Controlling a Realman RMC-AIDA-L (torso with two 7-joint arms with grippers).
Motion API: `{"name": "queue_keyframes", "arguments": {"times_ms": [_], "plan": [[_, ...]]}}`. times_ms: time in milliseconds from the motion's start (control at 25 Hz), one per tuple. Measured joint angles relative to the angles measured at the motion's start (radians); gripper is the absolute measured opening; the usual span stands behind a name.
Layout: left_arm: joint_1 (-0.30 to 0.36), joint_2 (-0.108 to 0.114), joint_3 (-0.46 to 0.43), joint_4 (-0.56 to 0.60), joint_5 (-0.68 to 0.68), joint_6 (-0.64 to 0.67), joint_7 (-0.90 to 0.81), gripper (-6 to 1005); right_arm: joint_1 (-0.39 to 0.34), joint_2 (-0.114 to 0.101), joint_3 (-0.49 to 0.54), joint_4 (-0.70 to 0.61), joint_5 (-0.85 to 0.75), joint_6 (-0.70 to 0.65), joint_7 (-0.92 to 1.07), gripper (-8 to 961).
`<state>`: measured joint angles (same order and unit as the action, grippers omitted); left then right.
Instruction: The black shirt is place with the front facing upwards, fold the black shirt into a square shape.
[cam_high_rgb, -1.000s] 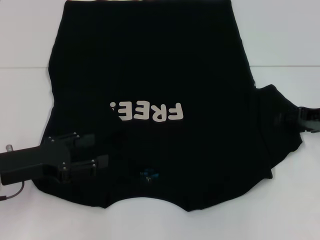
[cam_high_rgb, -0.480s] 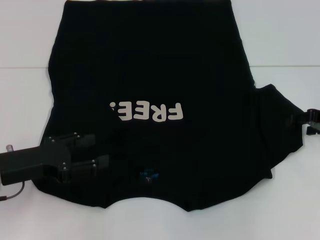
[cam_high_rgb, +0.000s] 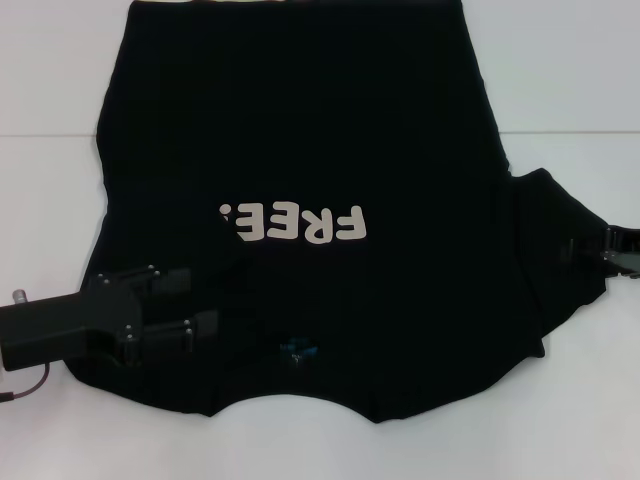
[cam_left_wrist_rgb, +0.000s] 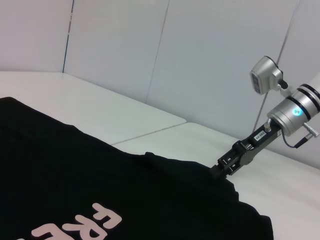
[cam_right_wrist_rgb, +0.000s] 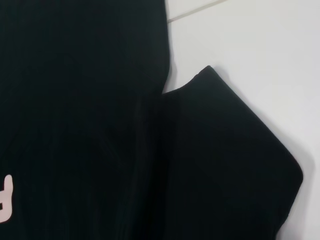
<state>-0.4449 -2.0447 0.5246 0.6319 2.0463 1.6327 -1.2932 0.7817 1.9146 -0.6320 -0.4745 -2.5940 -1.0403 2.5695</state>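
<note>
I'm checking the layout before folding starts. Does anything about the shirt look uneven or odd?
Yes: the black shirt is lopsided. Its sleeve near the right tool lies spread out, while the sleeve on the left tool's side seems already folded in.

Scene viewed downward from the head, low across the table (cam_left_wrist_rgb: 150, 125) from the left wrist, closely from the right wrist, black shirt (cam_high_rgb: 300, 150) shared by all.

A black shirt (cam_high_rgb: 300, 130) with off-white "FREE!" lettering (cam_high_rgb: 292, 224) and a small blue neck label (cam_high_rgb: 298, 350) lies on a white table (cam_high_rgb: 560, 80). The left gripper (cam_high_rgb: 195, 305) is black; the right arm (cam_left_wrist_rgb: 295, 110) is silver with black bands.
</note>
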Motion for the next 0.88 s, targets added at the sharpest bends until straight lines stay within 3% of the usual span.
{"name": "queue_keyframes", "arguments": {"times_ms": [280,520,680,880], "plan": [[0.001,0.0,0.0,0.0,0.0,0.003,0.0,764,0.001,-0.001,-0.019,-0.007,-0.009,-0.012,0.0,621],[0.002,0.0,0.0,0.0,0.0,0.005,0.0,764,0.003,-0.003,-0.023,-0.002,-0.009,-0.012,0.0,404],[0.004,0.0,0.0,0.0,0.0,0.006,0.0,765,0.005,-0.005,-0.025,-0.001,-0.012,-0.013,0.0,128],[0.006,0.0,0.0,0.0,0.0,0.005,0.0,765,0.006,-0.005,-0.025,-0.007,-0.017,-0.018,0.001,83]]}}
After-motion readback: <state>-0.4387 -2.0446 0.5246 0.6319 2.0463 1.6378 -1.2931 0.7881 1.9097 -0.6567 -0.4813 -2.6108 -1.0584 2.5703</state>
